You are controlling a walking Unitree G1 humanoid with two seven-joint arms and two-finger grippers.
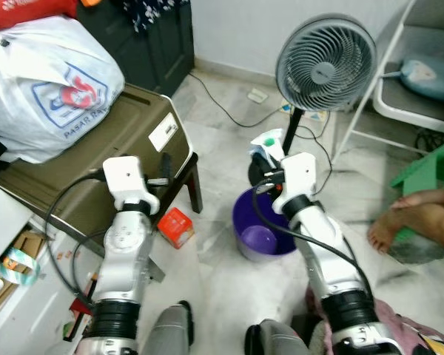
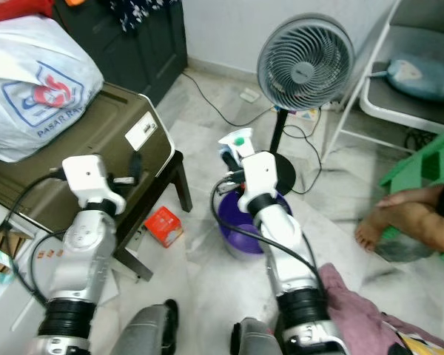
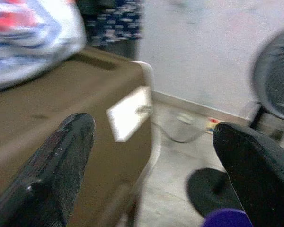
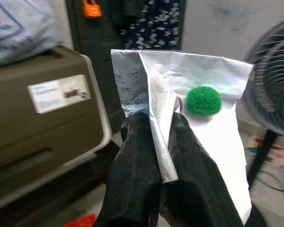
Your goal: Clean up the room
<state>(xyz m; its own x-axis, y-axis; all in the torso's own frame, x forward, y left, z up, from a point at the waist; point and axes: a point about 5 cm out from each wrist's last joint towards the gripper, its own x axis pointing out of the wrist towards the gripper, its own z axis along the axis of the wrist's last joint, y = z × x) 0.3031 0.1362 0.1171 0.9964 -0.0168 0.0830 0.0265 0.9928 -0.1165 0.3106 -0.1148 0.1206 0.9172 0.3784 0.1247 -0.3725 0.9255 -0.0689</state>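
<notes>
Paper [image 4: 180,109] in right tool [image 4: 165,137]

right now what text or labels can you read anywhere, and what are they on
"PASAR RAYA": blue print under a red and blue logo on the white plastic bag.
White label on the brown plastic storage box: too small to read.
Blue writing on the white paper packet in the right end effector: too blurred to read.
</notes>
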